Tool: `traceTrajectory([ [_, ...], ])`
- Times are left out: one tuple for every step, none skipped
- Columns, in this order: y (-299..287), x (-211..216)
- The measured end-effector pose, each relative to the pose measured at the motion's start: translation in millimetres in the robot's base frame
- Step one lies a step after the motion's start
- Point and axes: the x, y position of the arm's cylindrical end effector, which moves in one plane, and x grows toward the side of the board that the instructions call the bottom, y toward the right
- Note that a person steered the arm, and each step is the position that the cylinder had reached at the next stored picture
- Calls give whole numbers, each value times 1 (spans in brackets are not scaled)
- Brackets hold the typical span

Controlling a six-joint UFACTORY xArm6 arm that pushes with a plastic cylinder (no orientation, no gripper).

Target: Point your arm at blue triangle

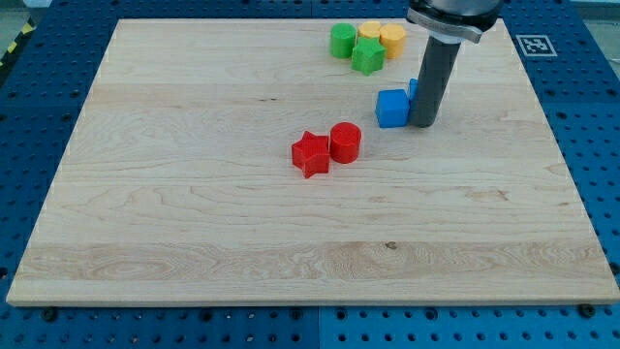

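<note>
My tip [422, 123] is resting on the wooden board [194, 223]; there are no jaws to release or clench, only the plain dark rod. It is standing just to the view's right of the blue cube [391, 108], nearly touching it. A second blue block [414, 90], likely the blue triangle, is peeking out from behind the rod just above my tip, mostly hidden (so its shape is hard to confirm). To finish well, I judge the tip should be creeping gently towards that block without shoving the cube. Counting: two blue blocks, two green blocks [355, 47] and two yellow blocks [383, 37] above the cube, plus a red star [310, 153] and red cylinder [345, 142] below-left of it
</note>
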Motion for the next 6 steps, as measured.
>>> traceTrajectory([
  [12, 0],
  [55, 0],
  [91, -8],
  [95, -41],
  [92, -58],
  [53, -53],
])
